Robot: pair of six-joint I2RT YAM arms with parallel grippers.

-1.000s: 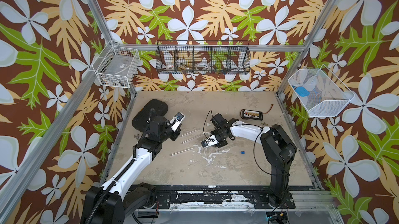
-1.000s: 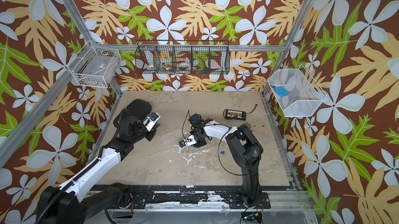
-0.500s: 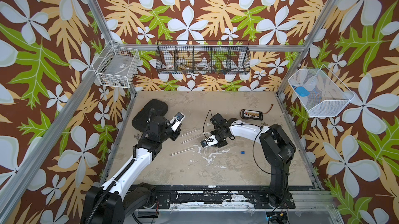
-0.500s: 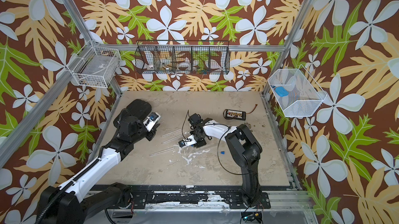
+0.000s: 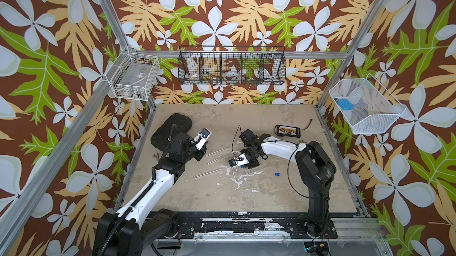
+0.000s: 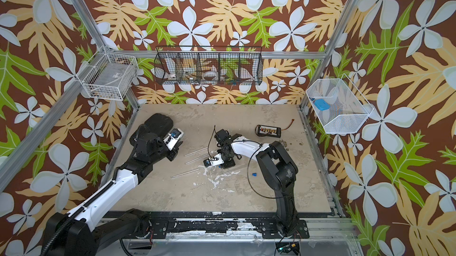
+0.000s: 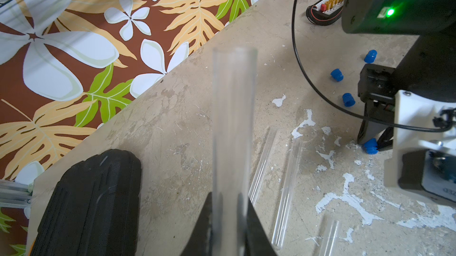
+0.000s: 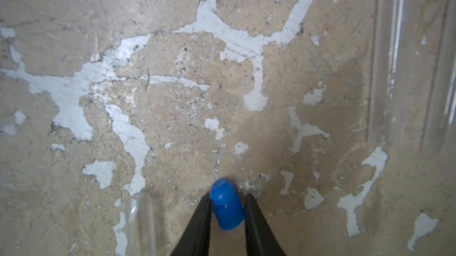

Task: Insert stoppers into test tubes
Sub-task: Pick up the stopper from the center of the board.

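None of the test tubes [image 5: 206, 174] is plugged yet, so the task looks barely begun, with the first pairing only being prepared. The left gripper [image 7: 228, 208] is clamped on one clear tube [image 7: 233, 119], held over the left half of the worktop [image 5: 246, 200] with its flat open end farthest from the jaws. The right gripper [image 8: 227, 201], jaws narrow, appears to pinch one blue stopper [image 8: 227, 209] from both sides while it sits near the worktop's middle. Four more stoppers [image 7: 336, 74] lie loose close by, and other tubes lie flat between the two grippers. Tubes are thin-walled, glassy cylinders with one rounded end, probably slippery and prone to roll. Stoppers are stubby matte plastic plugs with a ribbed collar. Chipped beige coating with bare white patches makes the worktop rough.
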